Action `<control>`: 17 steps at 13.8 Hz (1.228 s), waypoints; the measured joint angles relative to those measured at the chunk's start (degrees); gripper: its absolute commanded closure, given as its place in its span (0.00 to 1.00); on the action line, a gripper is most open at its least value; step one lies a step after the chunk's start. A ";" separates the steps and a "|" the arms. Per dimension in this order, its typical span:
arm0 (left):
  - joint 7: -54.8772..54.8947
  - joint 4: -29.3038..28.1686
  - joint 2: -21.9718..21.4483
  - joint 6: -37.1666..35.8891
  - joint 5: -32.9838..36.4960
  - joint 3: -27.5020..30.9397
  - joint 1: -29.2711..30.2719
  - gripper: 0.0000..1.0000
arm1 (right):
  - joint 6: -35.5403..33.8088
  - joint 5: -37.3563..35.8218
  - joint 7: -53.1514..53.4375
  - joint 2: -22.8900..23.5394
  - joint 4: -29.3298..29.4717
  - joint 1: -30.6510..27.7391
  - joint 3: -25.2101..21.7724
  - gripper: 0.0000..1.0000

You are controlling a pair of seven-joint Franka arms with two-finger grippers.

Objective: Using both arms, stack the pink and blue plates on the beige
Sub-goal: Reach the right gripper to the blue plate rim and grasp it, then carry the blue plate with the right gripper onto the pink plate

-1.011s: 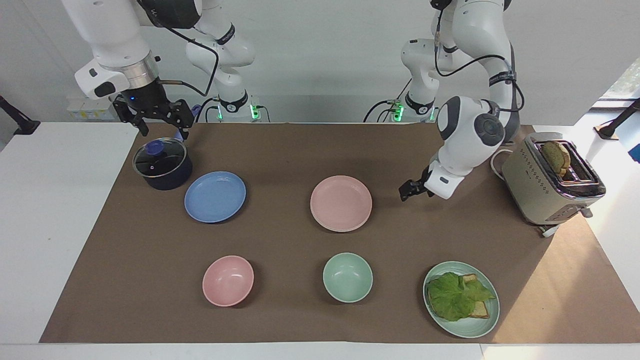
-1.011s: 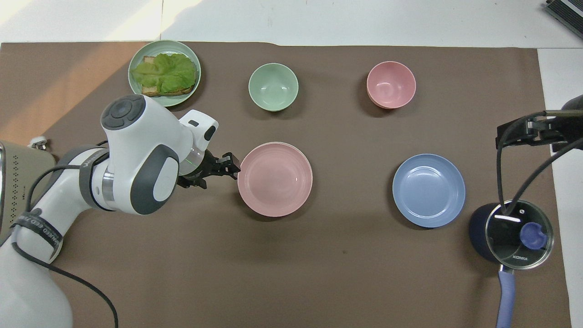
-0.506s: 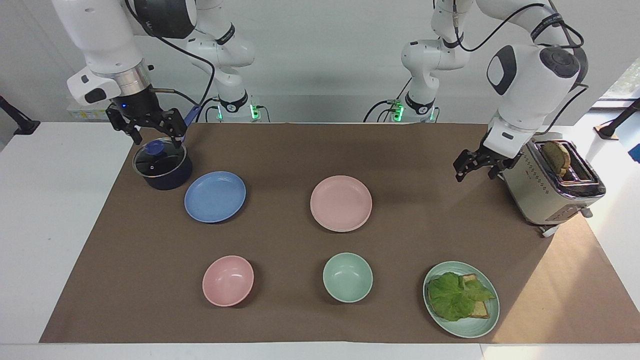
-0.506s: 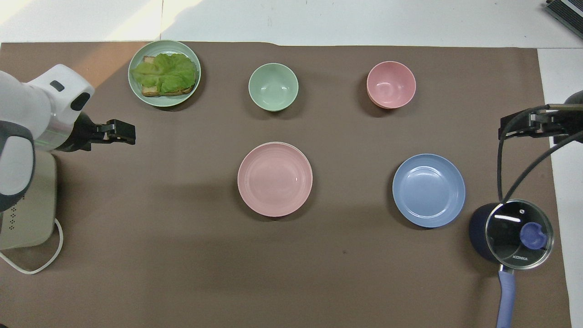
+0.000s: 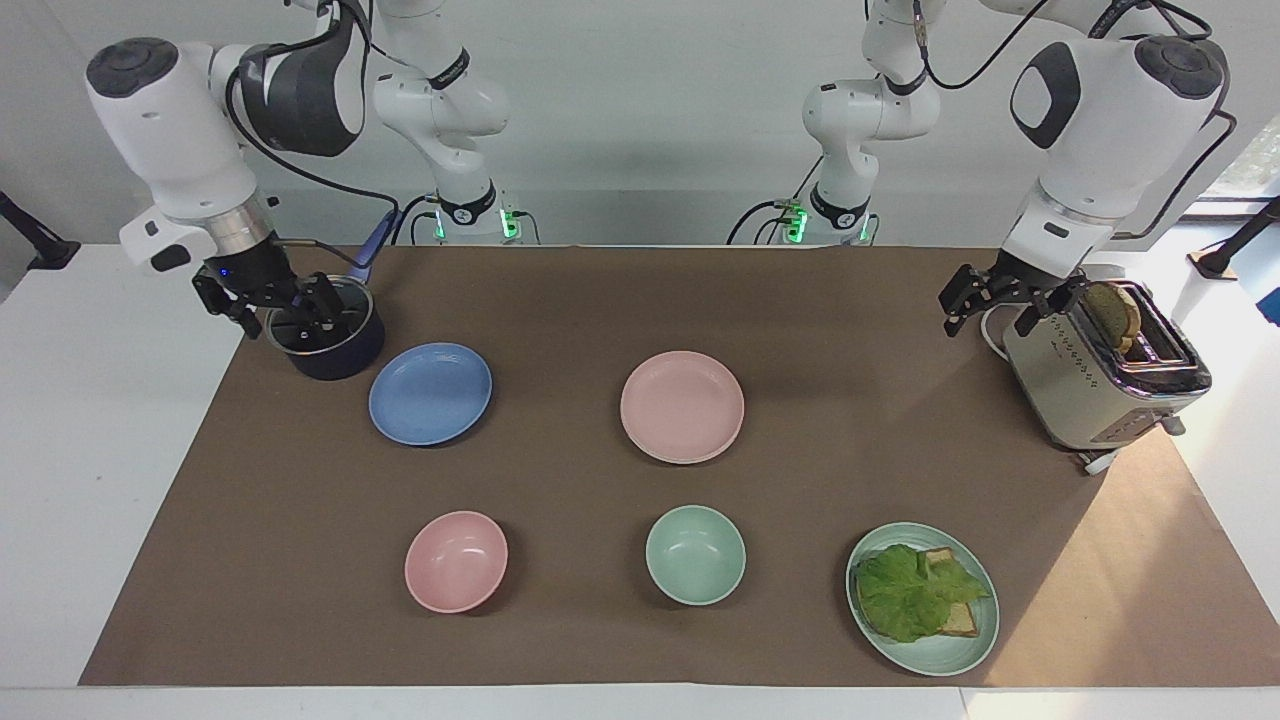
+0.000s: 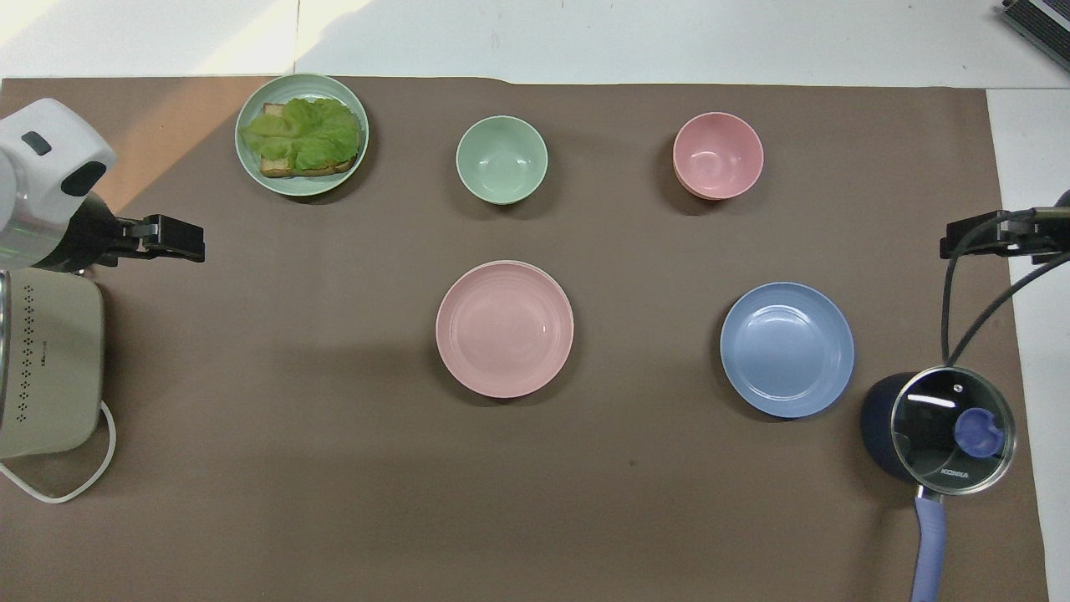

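Note:
The pink plate [image 5: 682,406] [image 6: 505,329] lies mid-table on the brown mat. A thin pale edge shows under its rim; the beige plate is otherwise hidden. The blue plate [image 5: 430,393] [image 6: 787,349] lies by itself toward the right arm's end, beside the pot. My left gripper [image 5: 988,318] [image 6: 180,238] hangs open and empty in the air beside the toaster, well away from the pink plate. My right gripper [image 5: 283,318] hangs open and empty beside the pot, apart from the blue plate.
A dark pot with a glass lid [image 5: 335,355] [image 6: 945,431] stands at the right arm's end. A toaster [image 5: 1100,370] [image 6: 46,359] holding bread stands at the left arm's end. Farther out sit a pink bowl [image 5: 456,561], a mint bowl [image 5: 695,554] and a mint plate [image 5: 940,662] with lettuce toast.
The left gripper has pulled back from beside the pink plate, up and over to the toaster. The right gripper has sunk a little beside the pot. No plate has moved.

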 measured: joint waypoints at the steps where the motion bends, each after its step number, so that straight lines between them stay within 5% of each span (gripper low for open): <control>1: 0.29 0.03 -0.08 -0.07 0.05 0.06 0.02 0.00 | 2.82 1.40 -2.10 0.56 -2.62 -0.30 -0.02 0.00; 5: 0.52 0.03 -0.08 -0.11 0.08 0.13 0.33 0.00 | 12.52 3.88 -6.01 3.01 -11.74 -1.34 -0.07 0.00; 9: 0.55 0.03 -0.08 -0.13 0.08 0.08 0.39 0.00 | 19.23 4.31 -7.91 3.78 -19.75 -1.37 -0.07 0.16; 13: 0.55 0.03 -0.08 -0.13 0.08 0.09 0.41 0.00 | 22.21 9.03 -11.13 5.07 -23.03 -1.47 -0.07 0.21; 14: 0.55 0.03 -0.08 -0.13 0.08 0.09 0.41 0.00 | 22.46 9.78 -12.44 5.79 -23.23 -1.73 -0.09 0.26; 17: 0.55 0.03 -0.08 -0.13 0.08 0.09 0.41 0.00 | 22.53 10.26 -14.83 6.92 -23.27 -2.96 -0.12 0.76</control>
